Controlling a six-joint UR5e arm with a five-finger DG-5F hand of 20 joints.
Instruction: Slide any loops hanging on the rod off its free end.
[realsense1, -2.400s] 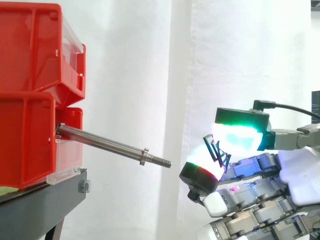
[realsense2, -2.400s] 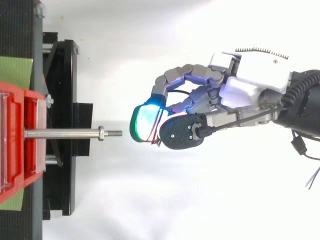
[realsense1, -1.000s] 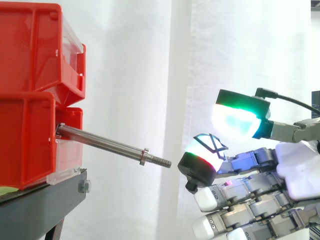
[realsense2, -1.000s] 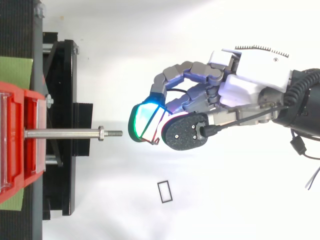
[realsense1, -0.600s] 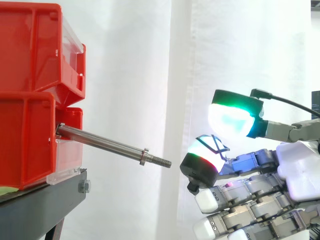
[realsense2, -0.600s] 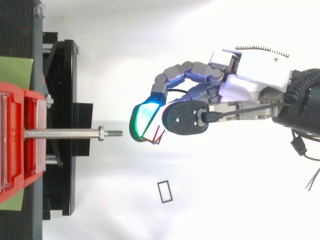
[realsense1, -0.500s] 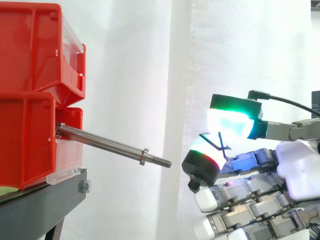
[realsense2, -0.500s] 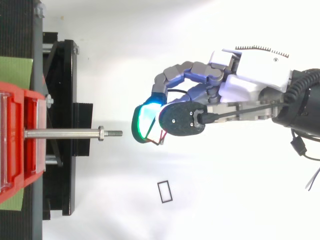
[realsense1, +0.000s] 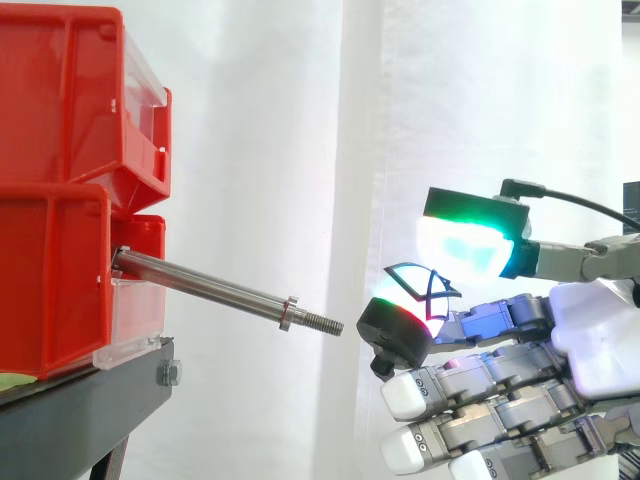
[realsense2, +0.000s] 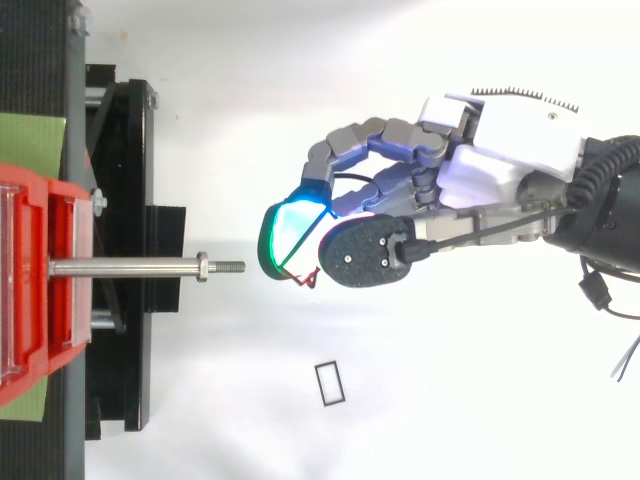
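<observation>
- One rod of smooth bright steel is sticking out of the lower red bin, sloping slightly down toward its free end, which is threaded just past a small flanged nut.
- Two red bins of glossy plastic are sitting stacked, the upper red bin on the lower one, each with a clear plastic front lip.
- A black metal bench is carrying both bins, and a white curtain is hanging in soft folds behind.
- The robot hand is hovering just beyond the rod's tip, not touching it, its fingers curling in.
- Its thick glowing pads are holding two thin dark wire loops, the held loops (angular outlines, hollow inside).
- A third one, the loose loop, small, black and rectangular, is lying flat on the white surface below, well apart from the rod and off to one side of the robot hand.
- Nothing is hanging on the rod itself.
</observation>
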